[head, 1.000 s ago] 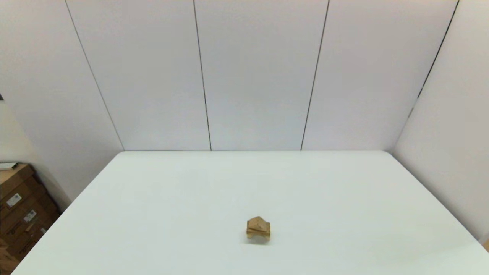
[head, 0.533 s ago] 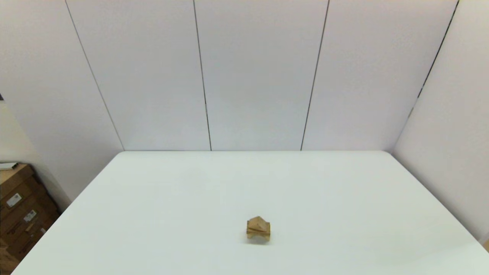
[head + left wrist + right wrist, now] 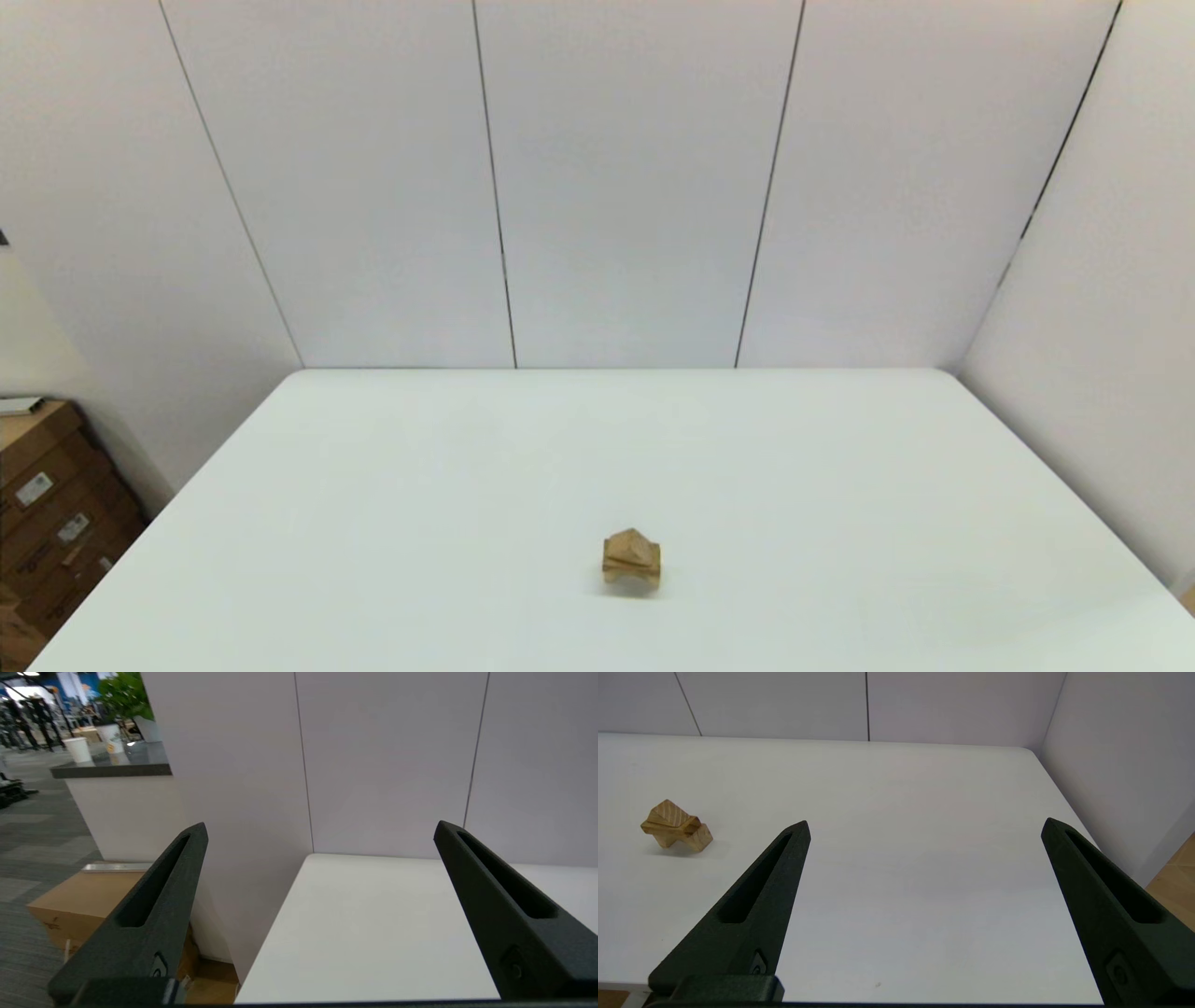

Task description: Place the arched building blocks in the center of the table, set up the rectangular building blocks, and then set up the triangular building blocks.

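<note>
Wooden and light, the stacked blocks stand near the front middle of the white bench: arch block below, flat slab on it, triangle block on top. Stiff and smooth, they would probably slip unless pinched across flat sides. Left hand is moving and right hand hangs still, both raised, spread wide, empty. Pale wall panels enclose the room.

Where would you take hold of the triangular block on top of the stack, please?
Probably from above, fingers across the two flat end faces of the triangular block: its sloped sides would slip, and it sits loose atop the rectangular slab and arched block.
</note>
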Tool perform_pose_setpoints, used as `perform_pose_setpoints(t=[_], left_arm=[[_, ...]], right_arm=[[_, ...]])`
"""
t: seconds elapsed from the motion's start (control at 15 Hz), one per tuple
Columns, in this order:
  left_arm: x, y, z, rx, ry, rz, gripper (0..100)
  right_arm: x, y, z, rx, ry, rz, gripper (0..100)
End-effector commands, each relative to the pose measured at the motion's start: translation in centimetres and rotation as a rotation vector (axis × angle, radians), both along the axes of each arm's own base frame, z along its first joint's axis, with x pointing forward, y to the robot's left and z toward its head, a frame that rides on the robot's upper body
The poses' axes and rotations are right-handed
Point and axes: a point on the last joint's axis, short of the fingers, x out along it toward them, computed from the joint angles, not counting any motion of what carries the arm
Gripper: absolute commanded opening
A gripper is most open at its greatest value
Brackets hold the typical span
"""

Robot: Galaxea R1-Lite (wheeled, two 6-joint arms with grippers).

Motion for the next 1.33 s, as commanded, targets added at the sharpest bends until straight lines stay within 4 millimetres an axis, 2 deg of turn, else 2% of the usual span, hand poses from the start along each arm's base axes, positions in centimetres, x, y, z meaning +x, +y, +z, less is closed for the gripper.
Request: perform_pose_setpoints(t=[0.07,0.33,0.6,1.0,1.33], left_arm=[[-0.2,0.2,-1.5,0.014,0.026,-0.036,100],[-1.7,0.2,-4.3,0.058,0.022,-0.035,100],[-1.5,0.2,-7.5,0.104,0.054,-0.039,100],[2.0,0.1,-11.9,0.153,0.168,-0.036,100],[3.2,-0.1,-14.4,0.170,0.236,-0.128,100]], right_arm=[[0.0,0.0,0.0,0.000,-0.001,0.000,100],[0.0,0.0,0.0,0.000,-0.001,0.000,100],[0.0,0.0,0.0,0.000,-0.001,0.000,100],[0.0,0.0,0.0,0.000,-0.001,0.000,100],[0.0,0.0,0.0,0.000,-0.001,0.000,100]])
